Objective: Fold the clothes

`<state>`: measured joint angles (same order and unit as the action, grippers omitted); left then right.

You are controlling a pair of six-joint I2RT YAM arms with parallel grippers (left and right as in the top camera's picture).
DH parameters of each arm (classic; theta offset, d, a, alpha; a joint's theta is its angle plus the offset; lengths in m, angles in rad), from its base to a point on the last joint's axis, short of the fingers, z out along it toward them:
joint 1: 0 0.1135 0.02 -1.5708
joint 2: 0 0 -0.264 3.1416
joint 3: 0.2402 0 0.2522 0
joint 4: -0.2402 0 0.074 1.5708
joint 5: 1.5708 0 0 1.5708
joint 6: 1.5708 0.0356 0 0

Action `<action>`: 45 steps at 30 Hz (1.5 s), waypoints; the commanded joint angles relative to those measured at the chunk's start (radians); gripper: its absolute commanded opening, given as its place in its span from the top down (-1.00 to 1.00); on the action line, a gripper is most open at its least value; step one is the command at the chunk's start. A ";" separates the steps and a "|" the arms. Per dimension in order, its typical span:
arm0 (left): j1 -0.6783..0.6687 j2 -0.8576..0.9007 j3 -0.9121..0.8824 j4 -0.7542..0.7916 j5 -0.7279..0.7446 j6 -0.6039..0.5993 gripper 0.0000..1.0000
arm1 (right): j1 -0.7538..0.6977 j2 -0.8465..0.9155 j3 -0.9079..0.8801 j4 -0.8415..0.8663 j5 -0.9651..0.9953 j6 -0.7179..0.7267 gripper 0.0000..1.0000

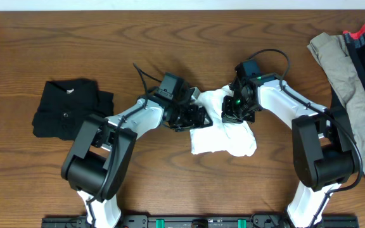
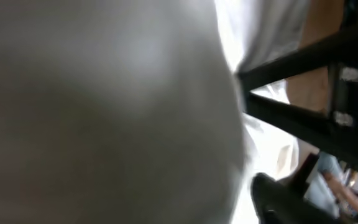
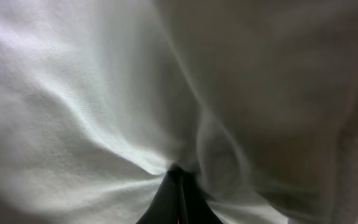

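White T-shirt (image 1: 224,139) lies bunched on the wooden table (image 1: 170,38), with both arms meeting over its upper edge. The right gripper (image 1: 236,114) is at the shirt's top, and its fingertips (image 3: 179,199) are pressed tight together with cloth puckered between them, so it has a pinch of the shirt. The left gripper (image 1: 198,117) is at the shirt's left edge. Its wrist view is mostly filled by blurred white fabric (image 2: 104,112), so I cannot tell how far its fingers are open or whether they hold anything. A folded black garment (image 1: 68,107) sits well left of the shirt. A khaki garment (image 1: 353,88) and a red garment (image 1: 360,31) are piled far to the shirt's right (partly cut off by the frame edge).
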<state>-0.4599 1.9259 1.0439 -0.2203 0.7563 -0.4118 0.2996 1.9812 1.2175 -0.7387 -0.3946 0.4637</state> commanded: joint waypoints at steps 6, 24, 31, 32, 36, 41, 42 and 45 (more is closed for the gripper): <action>-0.009 0.027 -0.008 -0.006 -0.042 -0.011 0.88 | 0.022 0.119 -0.068 -0.014 0.068 -0.035 0.97; 0.224 -0.479 0.043 -0.357 -0.119 0.450 0.88 | -0.168 -0.356 -0.064 -0.163 0.090 -0.155 0.98; 0.520 -0.534 0.043 -0.409 -0.121 0.559 0.88 | -0.167 -0.431 -0.064 -0.188 0.096 -0.149 0.97; 0.566 -0.534 0.043 -0.409 -0.121 0.562 0.88 | -0.167 -0.431 -0.064 -0.195 0.096 -0.146 0.97; 0.755 -0.533 0.047 -0.430 -0.113 0.577 0.88 | -0.168 -0.431 -0.065 -0.221 0.096 -0.146 0.97; 0.934 -0.523 0.047 -0.398 -0.114 0.578 0.88 | -0.167 -0.431 -0.065 -0.220 0.096 -0.142 0.97; 0.958 -0.515 0.047 -0.382 -0.114 0.565 0.88 | -0.167 -0.431 -0.065 -0.219 0.096 -0.142 0.97; 1.006 -0.482 0.047 -0.348 -0.114 0.528 0.88 | -0.167 -0.431 -0.065 -0.215 0.097 -0.142 0.97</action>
<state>0.5152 1.4128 1.0683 -0.5846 0.6243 0.1310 0.1360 1.5612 1.1492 -0.9562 -0.3058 0.3275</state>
